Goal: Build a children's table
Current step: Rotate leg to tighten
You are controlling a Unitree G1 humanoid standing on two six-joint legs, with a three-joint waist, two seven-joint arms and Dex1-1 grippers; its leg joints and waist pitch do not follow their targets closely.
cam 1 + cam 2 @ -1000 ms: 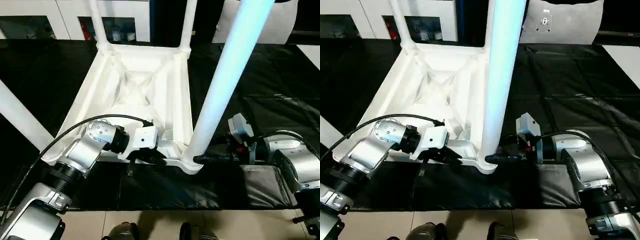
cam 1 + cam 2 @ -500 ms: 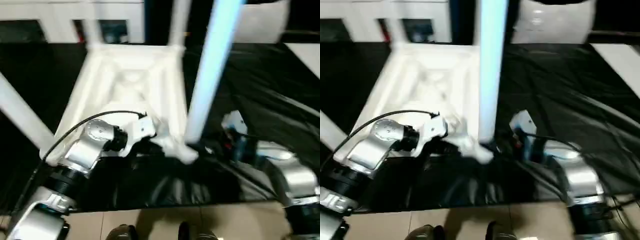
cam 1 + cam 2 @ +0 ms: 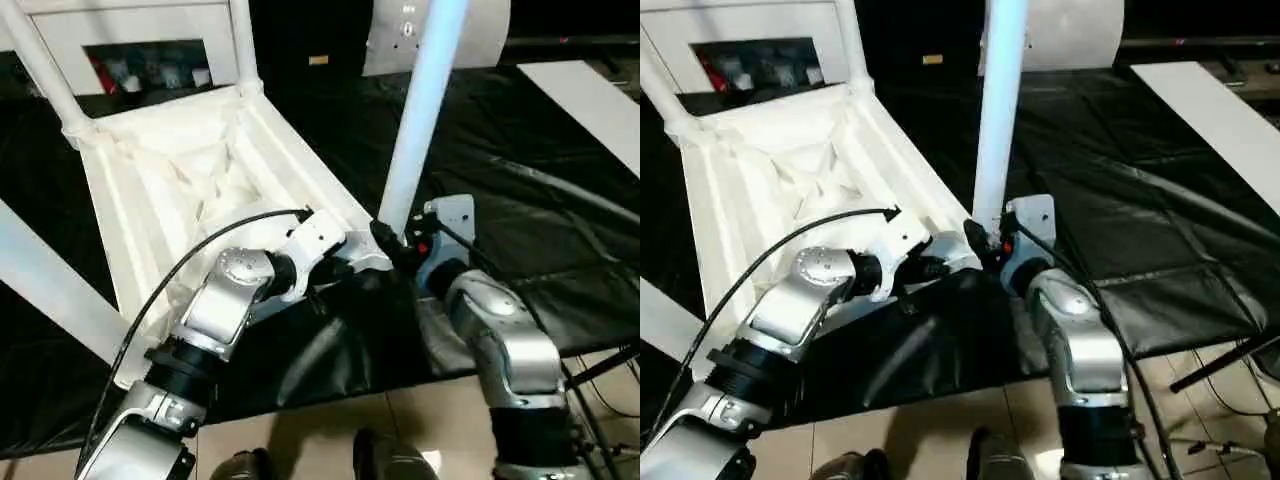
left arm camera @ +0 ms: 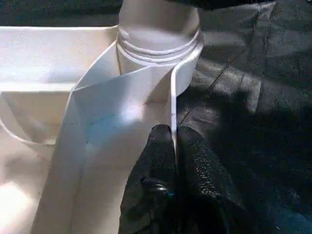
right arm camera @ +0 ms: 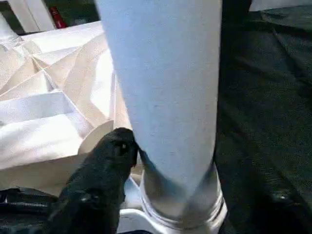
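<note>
The children's table lies upside down, its white X-ribbed top (image 3: 200, 180) on the black surface and its legs pointing up. The near right leg (image 3: 415, 120) stands in its round corner socket (image 4: 158, 44). My left gripper (image 4: 174, 141) is shut on the thin rim of the top just beside that socket. My right gripper (image 3: 388, 240) is at the foot of that same leg (image 5: 165, 87), pressed against it from the right. More legs rise at the far left (image 3: 35, 60), the far corner (image 3: 242, 40) and the near left (image 3: 50, 290).
The black padded work surface (image 3: 520, 200) is creased and bunched below the near corner. White cabinets (image 3: 130, 25) stand behind it and a white board (image 3: 580, 95) lies at the right. A black cable (image 3: 180, 280) loops over my left arm. Tiled floor (image 3: 300, 440) runs along the front edge.
The whole view has swung and tilted, so the table now looks turned. Both grippers remain at the near right corner. The black cover under that corner looks more bunched.
</note>
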